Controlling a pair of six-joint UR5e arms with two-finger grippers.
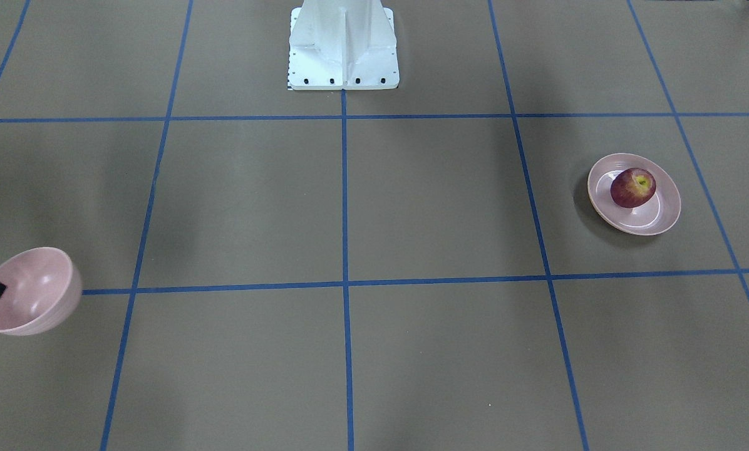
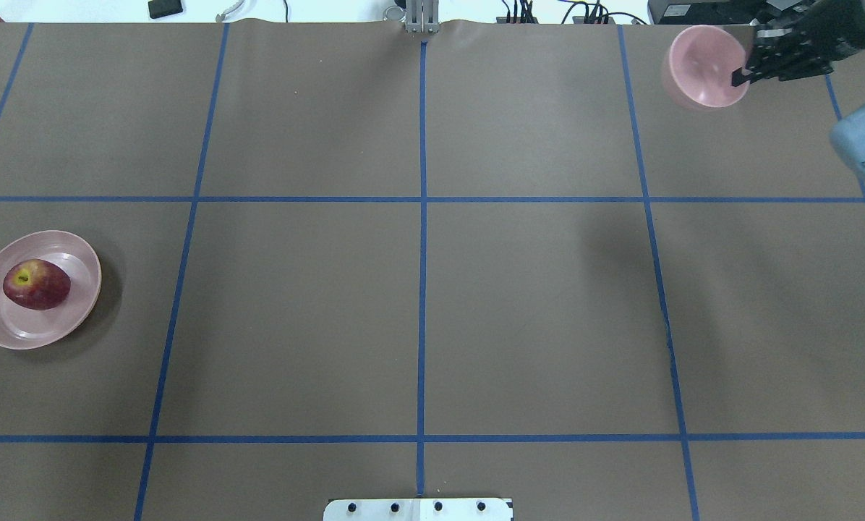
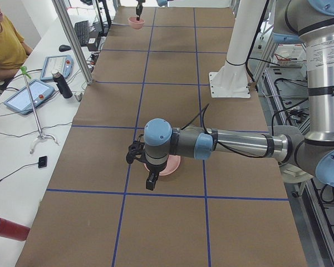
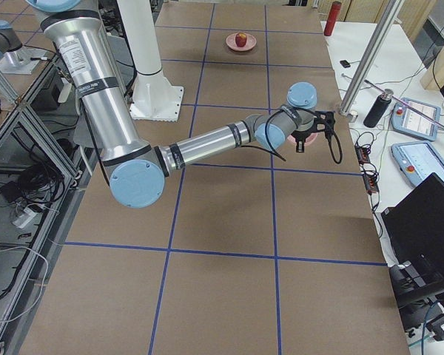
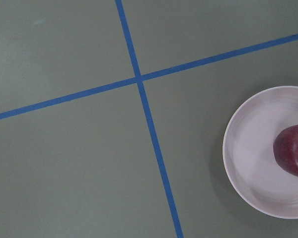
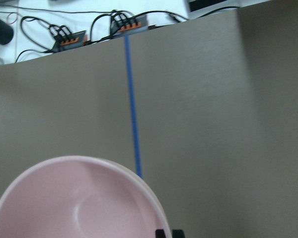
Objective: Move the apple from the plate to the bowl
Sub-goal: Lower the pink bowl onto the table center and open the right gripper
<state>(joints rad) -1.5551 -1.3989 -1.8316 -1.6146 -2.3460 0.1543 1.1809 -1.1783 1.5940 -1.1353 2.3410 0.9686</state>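
apple [image 2: 36,284]: dark red, with a yellow-green patch round the stem hollow; set on the plate [image 2: 13,329] at the table's [image 2: 418,304] left end.
right gripper [image 2: 742,74]: jaws pinched on the rim of the tilted bowl [image 2: 700,69], far right corner.
left gripper [image 3: 143,164]: held just beside the plate, forearm level; jaw state cannot be told.
apple axis: hollow turned upward, tipped slightly leftward.
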